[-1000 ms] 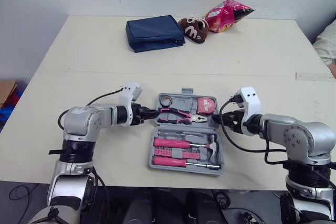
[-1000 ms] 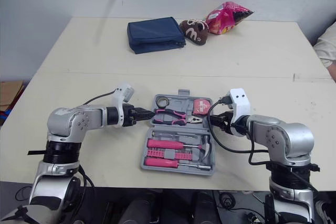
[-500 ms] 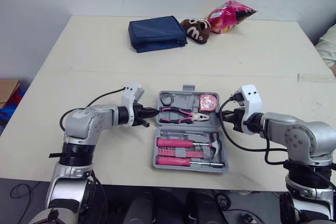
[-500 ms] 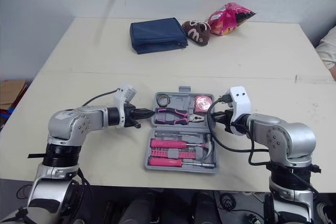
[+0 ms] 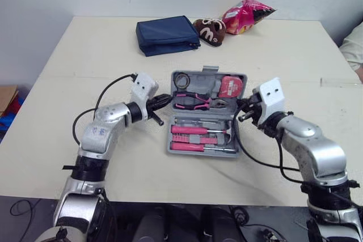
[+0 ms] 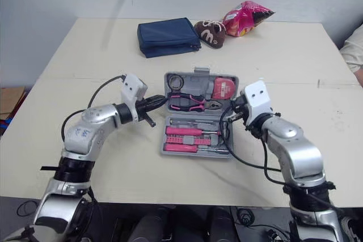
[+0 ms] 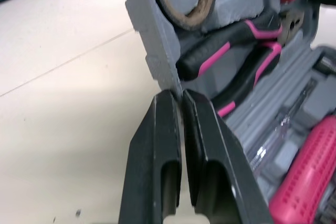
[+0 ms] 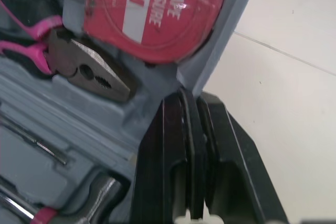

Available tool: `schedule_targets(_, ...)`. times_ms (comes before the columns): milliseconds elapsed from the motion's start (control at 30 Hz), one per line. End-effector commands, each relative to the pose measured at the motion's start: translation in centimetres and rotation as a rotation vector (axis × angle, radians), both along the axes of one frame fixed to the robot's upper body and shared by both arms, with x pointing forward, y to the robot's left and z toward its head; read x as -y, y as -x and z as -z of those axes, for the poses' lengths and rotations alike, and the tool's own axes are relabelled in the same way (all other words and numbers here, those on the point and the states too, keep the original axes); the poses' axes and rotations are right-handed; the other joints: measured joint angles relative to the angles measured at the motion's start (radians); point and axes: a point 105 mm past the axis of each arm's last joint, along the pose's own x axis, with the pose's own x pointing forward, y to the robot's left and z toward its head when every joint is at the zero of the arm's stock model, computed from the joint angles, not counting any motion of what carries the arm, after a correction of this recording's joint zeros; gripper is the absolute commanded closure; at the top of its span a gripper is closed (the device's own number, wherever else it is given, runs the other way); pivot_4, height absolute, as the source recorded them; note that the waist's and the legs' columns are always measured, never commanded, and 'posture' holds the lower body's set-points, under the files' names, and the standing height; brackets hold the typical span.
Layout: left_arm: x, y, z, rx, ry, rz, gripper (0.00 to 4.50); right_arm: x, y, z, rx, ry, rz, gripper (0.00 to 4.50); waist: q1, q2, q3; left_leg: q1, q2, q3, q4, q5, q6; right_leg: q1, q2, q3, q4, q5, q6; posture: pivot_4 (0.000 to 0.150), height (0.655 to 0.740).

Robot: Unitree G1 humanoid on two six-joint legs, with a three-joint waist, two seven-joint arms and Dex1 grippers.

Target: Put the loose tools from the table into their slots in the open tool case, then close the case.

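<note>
The grey tool case (image 5: 202, 152) lies open in the middle of the table, its lid (image 5: 209, 73) tilted up off the table. In the lid sit a tape ring (image 5: 181, 80), pink-handled pliers (image 5: 193, 102) and a red tape measure (image 5: 229, 86). Pink screwdrivers (image 5: 190, 130) and a hammer lie in the base. My left gripper (image 5: 161, 100) is shut, its tips against the lid's left edge (image 7: 157, 61). Shut as well, my right gripper (image 5: 241, 106) presses on the lid's right edge (image 8: 220, 40), beside the tape measure (image 8: 152, 9).
At the table's far side lie a blue pouch (image 5: 166, 35), a brown plush thing (image 5: 209, 30) and a pink snack bag (image 5: 245, 16). A person's sleeve (image 5: 353, 46) shows at the right edge. A cardboard box (image 5: 5, 97) stands on the floor to the left.
The lid has gone from lying flat to tilted up. Both shut grippers have risen with it at its two side edges.
</note>
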Motion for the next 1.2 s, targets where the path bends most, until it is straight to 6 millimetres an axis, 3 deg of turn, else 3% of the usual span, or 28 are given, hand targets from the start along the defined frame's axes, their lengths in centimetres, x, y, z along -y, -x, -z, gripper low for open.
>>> schedule_targets(33, 0.1, 0.9, -1.1, 0.145, 0.029, 0.003, 4.47, -0.3, 0.8, 0.1, 0.130, 0.009, 0.006, 4.50, 0.000, 0.000, 0.000, 0.000, 0.000, 0.000, 0.000, 0.000, 0.000, 0.000, 0.000, -0.001, 0.000, 0.000, 0.000, 0.150, 0.7400)
schedule_targets(400, -2.4, 3.5, 1.8, 0.316, -0.125, -0.065, 4.47, 0.6, 5.0, 4.1, 0.316, 0.251, -0.094, 4.50, -0.005, 0.000, 0.000, 0.006, 0.001, 0.003, 0.000, -0.001, 0.000, 0.003, 0.000, 0.004, 0.002, 0.000, 0.000, 0.150, 0.7400)
schedule_targets(567, -3.3, 4.7, 3.4, 0.259, -0.103, -0.114, 4.47, 1.4, 6.3, 5.6, 0.372, 0.380, -0.128, 4.50, -0.003, 0.000, 0.000, 0.008, 0.002, 0.004, 0.000, -0.001, 0.000, 0.003, 0.000, 0.008, 0.001, 0.000, 0.000, 0.150, 0.7400)
schedule_targets(600, -3.4, 4.9, 3.5, 0.250, -0.101, -0.122, 3.85, 1.5, 6.7, 5.9, 0.382, 0.401, -0.145, 4.50, -0.002, 0.000, 0.000, 0.008, 0.002, 0.005, 0.000, -0.001, 0.000, 0.003, -0.001, 0.009, 0.001, 0.000, 0.000, 0.150, 0.7400)
schedule_targets(633, -3.8, 5.6, 3.3, 0.223, -0.075, -0.122, 3.65, 1.4, 7.6, 5.7, 0.376, 0.381, -0.184, 4.14, -0.002, 0.000, 0.000, 0.008, 0.002, 0.005, 0.000, -0.001, 0.000, 0.003, -0.002, 0.009, 0.001, 0.000, 0.000, 0.150, 0.7400)
schedule_targets(767, -6.7, 10.2, 1.5, -0.030, 0.040, -0.059, 1.78, 1.3, 11.7, 1.5, 0.273, 0.272, -0.336, 2.29, 0.000, 0.001, 0.002, 0.004, 0.004, 0.003, -0.001, -0.003, 0.000, 0.001, -0.004, 0.007, 0.000, 0.000, 0.000, 0.150, 0.7400)
schedule_targets(833, -8.3, 13.6, 0.5, -0.201, 0.066, 0.041, 0.86, 1.4, 15.1, 1.8, 0.047, 0.282, -0.505, 1.28, -0.002, 0.002, 0.003, 0.005, 0.005, 0.003, 0.000, -0.003, 0.000, 0.003, -0.004, 0.008, -0.001, 0.000, -0.001, 0.150, 0.7400)
schedule_targets(867, -8.6, 14.7, 0.0, -0.254, 0.068, 0.075, 0.32, 1.3, 16.3, 1.8, -0.031, 0.285, -0.570, 1.23, -0.001, 0.002, 0.003, 0.005, 0.005, 0.003, 0.003, -0.004, 0.001, 0.003, -0.005, 0.009, -0.002, 0.000, -0.001, 0.150, 0.7400)
schedule_targets(900, -9.5, 14.9, -0.5, -0.292, 0.069, 0.066, 0.06, 1.5, 17.3, 1.8, -0.129, 0.238, -0.607, 1.23, 0.002, 0.002, 0.002, 0.008, 0.005, 0.002, 0.002, -0.005, 0.002, 0.006, -0.005, 0.009, -0.004, 0.000, -0.001, 0.150, 0.7400)
schedule_targets(1000, -11.5, 13.5, -1.0, -0.349, 0.076, -0.013, 0.06, 1.6, 18.1, 1.1, -0.248, 0.109, -0.638, 1.23, 0.011, 0.003, 0.003, 0.020, 0.008, -0.003, 0.002, -0.016, 0.007, 0.021, -0.004, 0.006, -0.011, 0.000, -0.002, 0.150, 0.7400)
schedule_targets(1100, -11.5, 10.9, -0.5, -0.299, -0.009, -0.016, 0.06, 1.2, 17.6, 1.8, -0.297, 0.091, -0.656, 1.23, 0.021, 0.004, 0.003, 0.021, 0.007, -0.003, 0.002, -0.018, 0.005, 0.021, -0.004, 0.007, -0.013, 0.001, -0.003, 0.150, 0.7400)
schedule_targets(1200, -10.7, 8.3, -0.2, -0.256, -0.074, -0.018, 0.92, 0.7, 16.9, 2.7, -0.323, 0.107, -0.659, 2.09, 0.030, 0.003, 0.003, 0.016, 0.007, 0.000, 0.001, -0.018, 0.001, 0.016, -0.003, 0.007, -0.013, 0.001, -0.003, 0.150, 0.7400)
